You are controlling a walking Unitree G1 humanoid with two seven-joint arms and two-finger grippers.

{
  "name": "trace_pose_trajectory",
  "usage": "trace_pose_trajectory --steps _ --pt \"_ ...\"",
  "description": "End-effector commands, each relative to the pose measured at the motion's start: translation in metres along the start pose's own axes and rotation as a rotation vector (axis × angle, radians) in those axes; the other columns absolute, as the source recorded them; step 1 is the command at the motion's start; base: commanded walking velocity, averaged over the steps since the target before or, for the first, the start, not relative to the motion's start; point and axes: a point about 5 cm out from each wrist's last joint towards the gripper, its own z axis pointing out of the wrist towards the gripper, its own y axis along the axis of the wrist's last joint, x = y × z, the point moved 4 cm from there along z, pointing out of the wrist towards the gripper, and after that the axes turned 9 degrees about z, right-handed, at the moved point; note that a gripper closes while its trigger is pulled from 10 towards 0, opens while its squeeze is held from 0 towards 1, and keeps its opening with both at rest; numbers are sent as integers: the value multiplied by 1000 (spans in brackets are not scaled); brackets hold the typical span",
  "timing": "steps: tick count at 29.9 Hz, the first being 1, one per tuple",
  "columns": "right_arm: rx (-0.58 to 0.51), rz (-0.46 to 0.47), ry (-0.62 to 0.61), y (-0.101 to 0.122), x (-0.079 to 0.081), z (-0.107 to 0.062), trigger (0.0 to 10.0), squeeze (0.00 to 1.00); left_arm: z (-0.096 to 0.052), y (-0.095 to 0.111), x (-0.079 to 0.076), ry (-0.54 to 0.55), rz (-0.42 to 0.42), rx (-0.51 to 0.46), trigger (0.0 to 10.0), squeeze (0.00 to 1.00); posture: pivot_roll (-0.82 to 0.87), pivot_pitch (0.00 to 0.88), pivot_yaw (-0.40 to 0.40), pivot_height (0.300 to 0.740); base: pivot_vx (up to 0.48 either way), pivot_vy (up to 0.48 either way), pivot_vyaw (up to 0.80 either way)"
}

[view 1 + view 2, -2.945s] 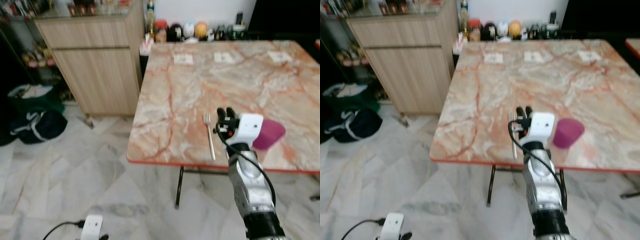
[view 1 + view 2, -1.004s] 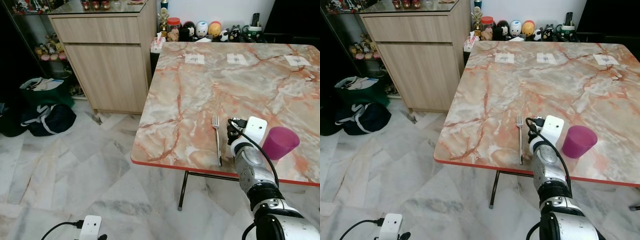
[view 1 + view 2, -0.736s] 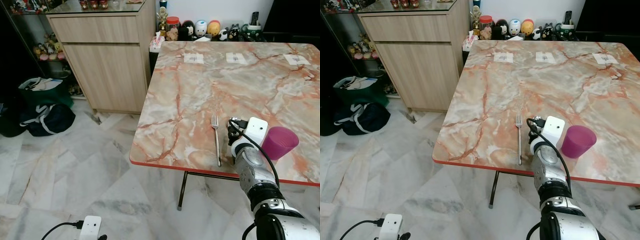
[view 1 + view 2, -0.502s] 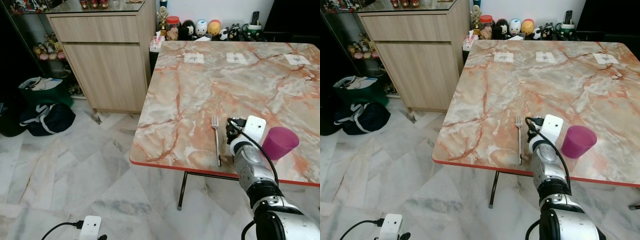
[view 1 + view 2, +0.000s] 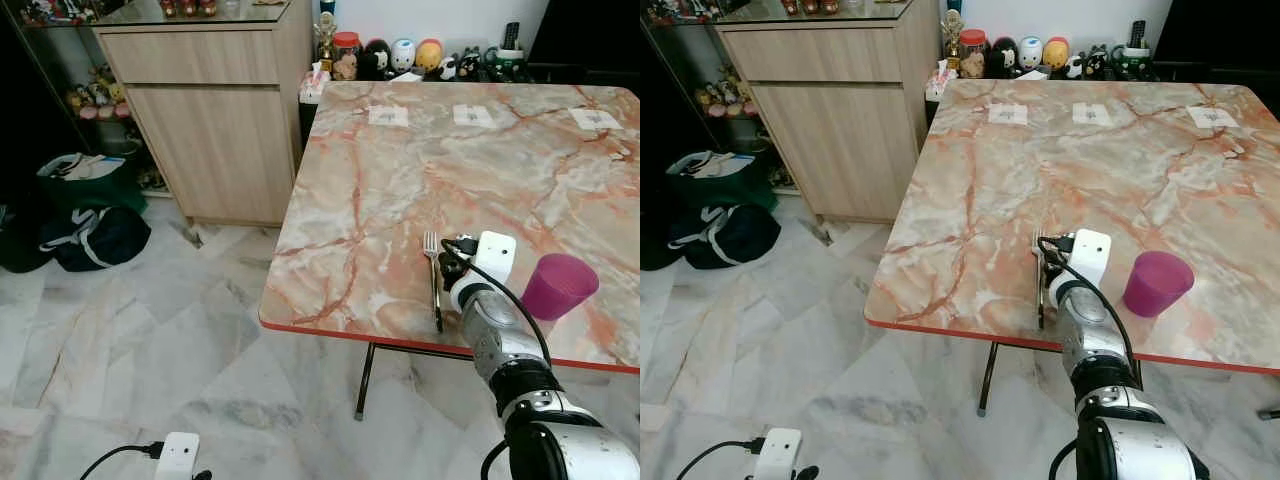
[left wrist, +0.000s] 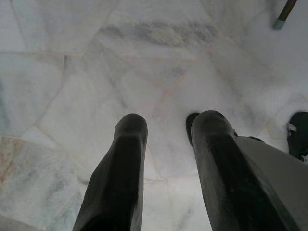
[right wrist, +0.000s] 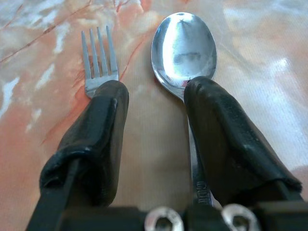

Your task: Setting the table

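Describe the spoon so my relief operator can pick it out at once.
Start at the marble table and go to its near edge, where the right end effector hangs open. The spoon lies under it beside the fork, left of the purple cup. Its smooth oval bowl sets it apart from the fork's tines.

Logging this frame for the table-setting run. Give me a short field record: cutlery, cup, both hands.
surface: marble table
fork: flat near the table's front edge
spoon: flat beside the fork, bowl up
cup: purple, upright, to the right of the cutlery
right hand: open, low over fork and spoon, holding nothing
left hand: open, idle over the floor
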Motion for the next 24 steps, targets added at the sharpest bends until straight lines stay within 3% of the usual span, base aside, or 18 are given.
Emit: trace_pose_trajectory --steps 1,24 --pt "29 -10 -5 -7 0 0 10000 0 -3 -13 1 1 -21 46 10000 0 -41 82 35 740 0 0 0" --pt "99 -25 -96 -27 -18 -4 10000 0 -1 -13 -8 -10 -23 52 10000 0 -38 86 36 740 0 0 0"
